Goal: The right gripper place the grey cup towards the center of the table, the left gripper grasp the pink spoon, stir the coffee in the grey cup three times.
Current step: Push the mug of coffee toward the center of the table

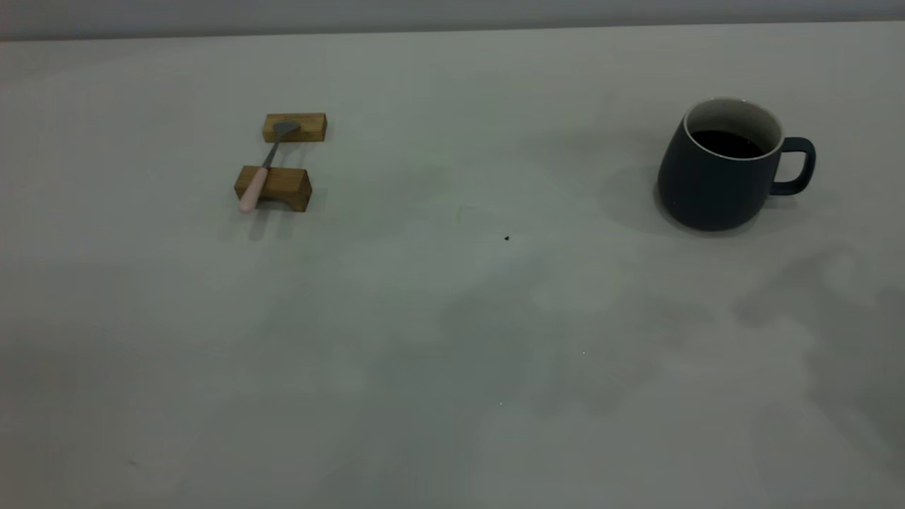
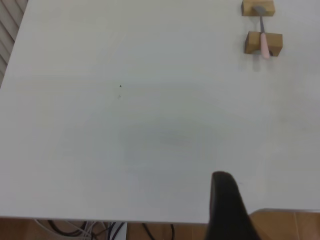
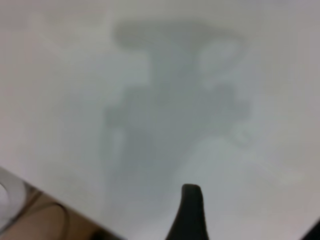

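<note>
The pink spoon (image 1: 256,185) lies across two wooden blocks at the table's (image 1: 452,318) left. Its handle rests on the near block (image 1: 283,188) and its grey bowl on the far block (image 1: 295,127). The grey cup (image 1: 717,170) stands upright at the far right with dark coffee (image 1: 728,143) inside, its handle pointing right. Neither arm shows in the exterior view. In the left wrist view my left gripper (image 2: 272,205) hovers at the table's near edge, far from the spoon (image 2: 263,44), closed and empty. My right gripper (image 3: 252,212) hangs open over bare table; the cup is out of its view.
A tiny black speck (image 1: 507,238) marks the table's middle. The arms' shadows fall on the near right part of the table. Past the table edge, floor and cables (image 2: 95,229) show in the left wrist view.
</note>
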You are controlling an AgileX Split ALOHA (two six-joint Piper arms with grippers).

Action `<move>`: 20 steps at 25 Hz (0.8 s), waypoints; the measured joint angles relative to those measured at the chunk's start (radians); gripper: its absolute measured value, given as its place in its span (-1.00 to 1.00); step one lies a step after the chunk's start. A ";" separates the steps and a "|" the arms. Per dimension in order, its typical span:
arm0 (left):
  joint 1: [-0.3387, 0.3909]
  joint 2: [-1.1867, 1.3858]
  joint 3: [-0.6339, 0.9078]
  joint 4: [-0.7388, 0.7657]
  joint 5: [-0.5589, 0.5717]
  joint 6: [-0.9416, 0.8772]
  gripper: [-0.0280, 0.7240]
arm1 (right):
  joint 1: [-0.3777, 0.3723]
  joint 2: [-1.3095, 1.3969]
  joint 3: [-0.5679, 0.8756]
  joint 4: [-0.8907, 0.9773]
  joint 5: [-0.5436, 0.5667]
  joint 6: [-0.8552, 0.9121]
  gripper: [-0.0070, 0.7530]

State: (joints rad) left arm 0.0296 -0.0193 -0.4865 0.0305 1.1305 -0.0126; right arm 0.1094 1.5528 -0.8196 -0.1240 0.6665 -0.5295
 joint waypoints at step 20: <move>0.000 0.000 0.000 0.001 0.000 0.000 0.44 | 0.051 0.632 -0.469 -0.135 -0.086 -0.300 0.91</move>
State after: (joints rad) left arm 0.0296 -0.0193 -0.4865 0.0314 1.1305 -0.0126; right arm 0.1607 2.1846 -1.2890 -0.2594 0.5802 -0.8293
